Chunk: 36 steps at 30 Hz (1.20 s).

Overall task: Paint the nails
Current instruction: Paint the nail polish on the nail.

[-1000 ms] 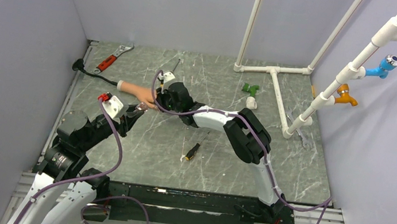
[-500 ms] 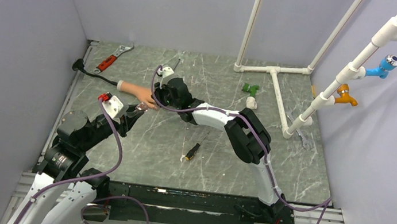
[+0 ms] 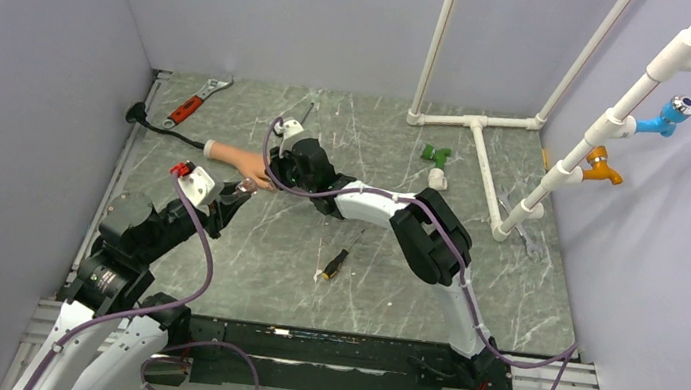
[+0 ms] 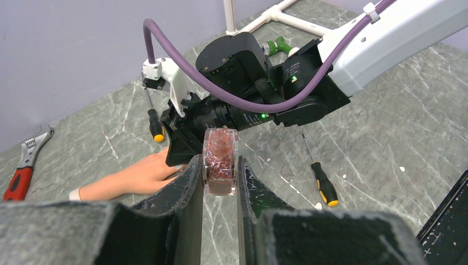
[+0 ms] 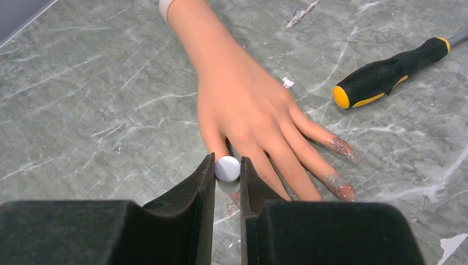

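The flesh-coloured mannequin hand (image 3: 237,158) lies palm down on the table, white cuff to the left; it also shows in the left wrist view (image 4: 129,178) and the right wrist view (image 5: 243,105). At least three nails (image 5: 343,148) (image 5: 346,191) carry glittery pink polish. My right gripper (image 5: 227,167) is shut on a white round brush cap (image 5: 227,168), held over a finger on the left side of the hand; what hangs under the cap is hidden. My left gripper (image 4: 219,168) is shut on a small clear bottle of red glitter polish (image 4: 219,152), held just in front of the hand.
A black-and-yellow screwdriver (image 3: 332,265) lies at mid table. Another (image 5: 386,72) lies just beyond the hand. A red wrench (image 3: 192,105) and a black plug with cable (image 3: 140,115) are at the back left. White pipes (image 3: 479,132) and a green fitting (image 3: 436,153) stand at the back right.
My right gripper has shifted slightly back and to the left over the hand. The left arm and the bottle have not moved.
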{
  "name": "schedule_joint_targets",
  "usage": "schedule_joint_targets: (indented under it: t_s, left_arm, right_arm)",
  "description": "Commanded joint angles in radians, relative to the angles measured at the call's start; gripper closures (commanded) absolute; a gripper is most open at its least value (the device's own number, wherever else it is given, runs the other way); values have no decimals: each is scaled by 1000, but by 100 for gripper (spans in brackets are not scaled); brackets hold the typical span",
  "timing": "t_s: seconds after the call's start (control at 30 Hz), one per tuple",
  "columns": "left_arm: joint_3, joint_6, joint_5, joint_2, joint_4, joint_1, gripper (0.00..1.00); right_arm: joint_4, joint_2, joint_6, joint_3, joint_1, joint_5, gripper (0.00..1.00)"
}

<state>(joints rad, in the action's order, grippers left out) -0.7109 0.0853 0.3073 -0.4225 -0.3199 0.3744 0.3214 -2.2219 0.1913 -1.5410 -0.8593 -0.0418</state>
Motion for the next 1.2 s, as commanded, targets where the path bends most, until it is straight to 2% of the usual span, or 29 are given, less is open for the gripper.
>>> schedule_joint_targets:
  t_s: [0.0, 1.17]
  left_arm:
    - [-21, -9, -14, -3, 34, -4, 100]
    - [-22, -9, -14, 0, 33, -4, 100]
  right_arm:
    - [24, 9, -5, 4, -5, 11, 100]
    - [10, 33, -20, 48, -5, 40, 100]
